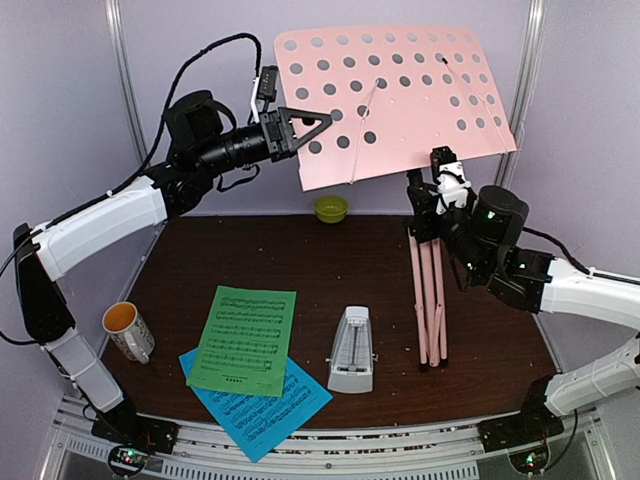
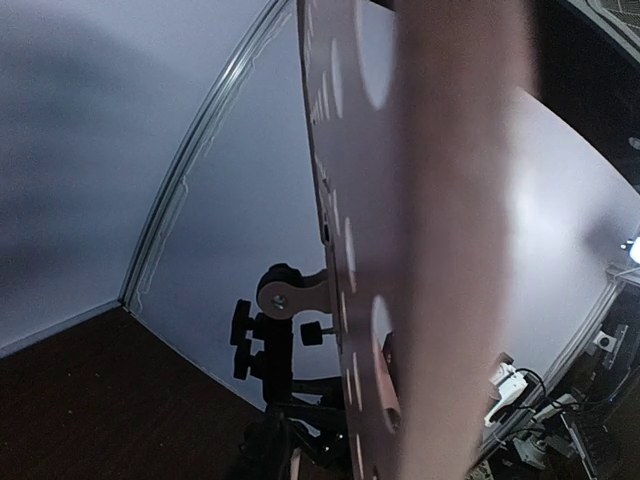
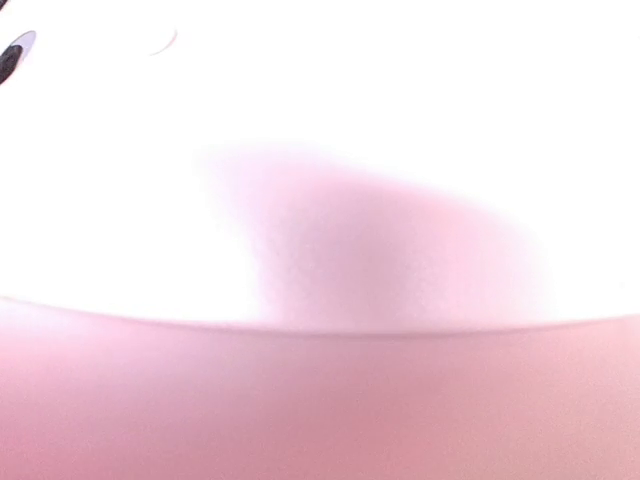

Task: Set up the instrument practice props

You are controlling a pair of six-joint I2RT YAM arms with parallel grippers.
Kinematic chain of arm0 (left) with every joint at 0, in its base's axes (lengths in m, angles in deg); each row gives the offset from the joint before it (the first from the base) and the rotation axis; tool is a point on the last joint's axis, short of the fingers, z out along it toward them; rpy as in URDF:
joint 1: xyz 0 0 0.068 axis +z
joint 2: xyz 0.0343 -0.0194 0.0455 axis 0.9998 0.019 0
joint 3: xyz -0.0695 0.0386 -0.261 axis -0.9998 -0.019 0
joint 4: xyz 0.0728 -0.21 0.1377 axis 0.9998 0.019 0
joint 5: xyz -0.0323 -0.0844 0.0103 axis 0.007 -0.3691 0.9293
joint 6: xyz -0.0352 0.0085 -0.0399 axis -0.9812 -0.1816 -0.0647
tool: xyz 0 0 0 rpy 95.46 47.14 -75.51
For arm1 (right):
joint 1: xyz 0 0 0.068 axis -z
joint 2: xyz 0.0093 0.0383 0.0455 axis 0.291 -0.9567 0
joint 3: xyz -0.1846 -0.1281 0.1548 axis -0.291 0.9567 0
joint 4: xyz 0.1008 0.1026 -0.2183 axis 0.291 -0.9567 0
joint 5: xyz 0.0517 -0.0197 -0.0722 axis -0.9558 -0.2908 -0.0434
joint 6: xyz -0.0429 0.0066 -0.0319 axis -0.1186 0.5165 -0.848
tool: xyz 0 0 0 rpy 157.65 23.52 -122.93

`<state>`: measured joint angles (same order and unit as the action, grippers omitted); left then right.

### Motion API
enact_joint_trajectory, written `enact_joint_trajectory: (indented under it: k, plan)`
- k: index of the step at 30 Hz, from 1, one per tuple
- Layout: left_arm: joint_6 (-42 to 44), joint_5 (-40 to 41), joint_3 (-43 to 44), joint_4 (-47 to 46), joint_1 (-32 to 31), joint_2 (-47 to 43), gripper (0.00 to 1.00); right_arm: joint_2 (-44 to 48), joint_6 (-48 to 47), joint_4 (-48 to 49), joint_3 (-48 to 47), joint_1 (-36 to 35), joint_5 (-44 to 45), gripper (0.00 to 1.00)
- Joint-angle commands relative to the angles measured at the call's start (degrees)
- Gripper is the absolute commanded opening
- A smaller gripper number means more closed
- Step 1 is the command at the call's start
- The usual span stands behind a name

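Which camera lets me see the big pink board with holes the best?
The top external view. It shows almost the whole pink board, holes and all, tilted up above the table. The left wrist view catches only its edge, close and blurry. The right wrist view is just a pink and white blur.

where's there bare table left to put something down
Widest bare patch: back of the table, between the bowl, the mug and the green sheet. A smaller one lies right of the stand. Crowded: front left, green sheet over blue sheet, metronome beside them.
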<state>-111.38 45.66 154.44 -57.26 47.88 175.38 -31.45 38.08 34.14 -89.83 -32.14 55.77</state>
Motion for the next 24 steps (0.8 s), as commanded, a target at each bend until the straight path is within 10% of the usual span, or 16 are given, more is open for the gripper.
enact_joint_trajectory:
  k: [1, 5, 10, 20, 24]
  plan:
    - [1.57, 0.02, 3.22, -1.36, -0.85, 0.15, 0.22, 2.04, -1.02, 17.68, -2.74, -0.43, 0.06, 0.0]
    - [3.93, 0.32, 4.19, -1.23, -1.25, 0.16, 0.02, 1.43, -1.74, 18.9, -2.13, -0.42, 0.03, 0.0]
    - [6.97, -0.47, 5.45, -3.17, -1.24, 0.17, 0.0, 0.66, -2.77, 19.92, -1.62, -0.43, -0.13, 0.04]
    - [10.57, 1.7, 13.03, -4.83, -1.24, 0.88, 0.0, 3.08, -3.32, 20.58, 2.81, -0.42, -5.79, 0.75]
    - [12.1, 1.42, 16.57, -3.6, -1.24, 0.86, 0.0, 4.95, -1.89, 18.69, 4.97, -0.36, -6.3, 0.85]
